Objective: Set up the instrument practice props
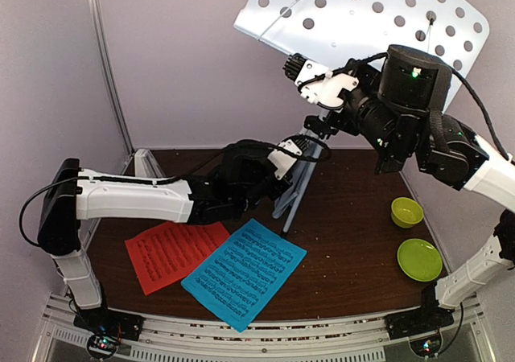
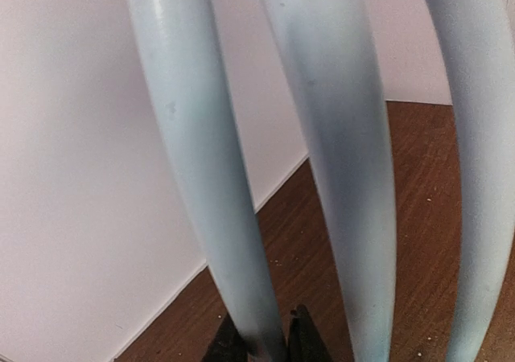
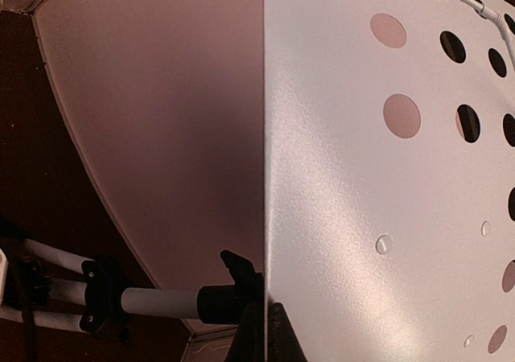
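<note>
The white perforated music-stand desk [image 1: 362, 16] stands tilted at the top right on its pale blue-grey tripod legs [image 1: 291, 193]. My right gripper [image 1: 294, 64] is shut on the desk's lower edge; in the right wrist view the desk [image 3: 386, 177] runs edge-on between the jaws of the gripper [image 3: 266, 330]. My left gripper [image 1: 302, 150] is shut on one tripod leg; in the left wrist view its jaws [image 2: 261, 342] clamp the left of three legs [image 2: 209, 177]. The blue music sheet [image 1: 244, 272] and the red-orange sheet [image 1: 173, 253] lie flat at the front. The metronome is partly hidden behind my left arm.
A yellow-green bowl [image 1: 406, 211] and a yellow-green plate [image 1: 419, 259] sit on the brown table at the right. White walls close the table at the back and left. The stand's post with a black clamp [image 3: 105, 298] shows under the desk.
</note>
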`<act>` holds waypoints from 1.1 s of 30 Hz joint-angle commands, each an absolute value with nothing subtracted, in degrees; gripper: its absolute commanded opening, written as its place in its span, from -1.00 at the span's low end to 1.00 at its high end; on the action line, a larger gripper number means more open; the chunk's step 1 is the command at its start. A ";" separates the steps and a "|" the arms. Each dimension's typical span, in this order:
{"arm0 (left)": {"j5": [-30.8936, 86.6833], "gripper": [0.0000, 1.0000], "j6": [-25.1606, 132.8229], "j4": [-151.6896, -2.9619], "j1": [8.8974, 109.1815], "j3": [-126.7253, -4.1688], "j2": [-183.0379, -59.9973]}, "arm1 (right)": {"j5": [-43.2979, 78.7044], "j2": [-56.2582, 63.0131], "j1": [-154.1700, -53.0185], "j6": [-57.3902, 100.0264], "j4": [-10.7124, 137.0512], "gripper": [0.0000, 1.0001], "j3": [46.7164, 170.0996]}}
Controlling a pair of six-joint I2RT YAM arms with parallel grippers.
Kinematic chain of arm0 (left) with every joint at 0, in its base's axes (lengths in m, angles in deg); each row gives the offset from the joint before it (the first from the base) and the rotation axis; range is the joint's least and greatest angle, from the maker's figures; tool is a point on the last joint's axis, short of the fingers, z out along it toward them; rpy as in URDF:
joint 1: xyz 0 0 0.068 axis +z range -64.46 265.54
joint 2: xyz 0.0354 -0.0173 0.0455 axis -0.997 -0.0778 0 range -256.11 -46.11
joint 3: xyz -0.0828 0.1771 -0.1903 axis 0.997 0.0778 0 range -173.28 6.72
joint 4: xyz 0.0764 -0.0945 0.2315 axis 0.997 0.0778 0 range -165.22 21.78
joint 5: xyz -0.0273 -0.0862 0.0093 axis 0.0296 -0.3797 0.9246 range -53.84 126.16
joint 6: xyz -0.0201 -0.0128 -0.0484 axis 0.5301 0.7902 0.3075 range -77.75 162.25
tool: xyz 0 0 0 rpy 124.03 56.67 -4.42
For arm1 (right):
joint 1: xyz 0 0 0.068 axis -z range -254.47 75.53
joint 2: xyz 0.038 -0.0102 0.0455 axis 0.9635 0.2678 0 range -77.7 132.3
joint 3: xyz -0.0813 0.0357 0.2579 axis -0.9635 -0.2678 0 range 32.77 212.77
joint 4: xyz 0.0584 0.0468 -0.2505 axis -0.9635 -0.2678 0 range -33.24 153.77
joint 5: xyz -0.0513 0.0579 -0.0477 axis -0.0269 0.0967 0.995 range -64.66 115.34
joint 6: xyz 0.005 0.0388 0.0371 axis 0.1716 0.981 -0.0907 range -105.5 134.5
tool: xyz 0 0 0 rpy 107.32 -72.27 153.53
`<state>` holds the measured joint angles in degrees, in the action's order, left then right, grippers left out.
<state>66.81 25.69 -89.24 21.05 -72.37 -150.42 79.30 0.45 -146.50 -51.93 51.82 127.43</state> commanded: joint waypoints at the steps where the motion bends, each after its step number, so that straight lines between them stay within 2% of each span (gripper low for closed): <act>1: 64.17 -0.92 10.77 -93.19 20.68 -67.96 -149.64 | 76.72 -2.31 -147.31 -55.24 64.75 -1.00 133.33; 4: 63.65 -1.00 5.07 -97.28 20.74 -65.55 -150.13 | 76.18 -2.55 -147.24 -56.65 64.64 -1.00 134.09; 11: 61.78 -1.00 -2.26 -102.50 22.13 -63.14 -152.60 | 72.78 -1.88 -145.97 -59.47 61.17 -1.00 136.33; 21: 55.15 -1.00 -1.24 -102.69 24.62 -68.26 -158.71 | 67.12 3.09 -142.60 -62.73 55.22 -1.00 137.69; 33: 56.77 -1.00 -2.59 -103.58 25.62 -71.20 -165.14 | 62.21 6.41 -137.45 -61.33 56.24 -1.00 132.47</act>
<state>60.32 6.13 -104.72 26.62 -70.49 -165.29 71.17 7.77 -137.32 -60.45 44.56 132.17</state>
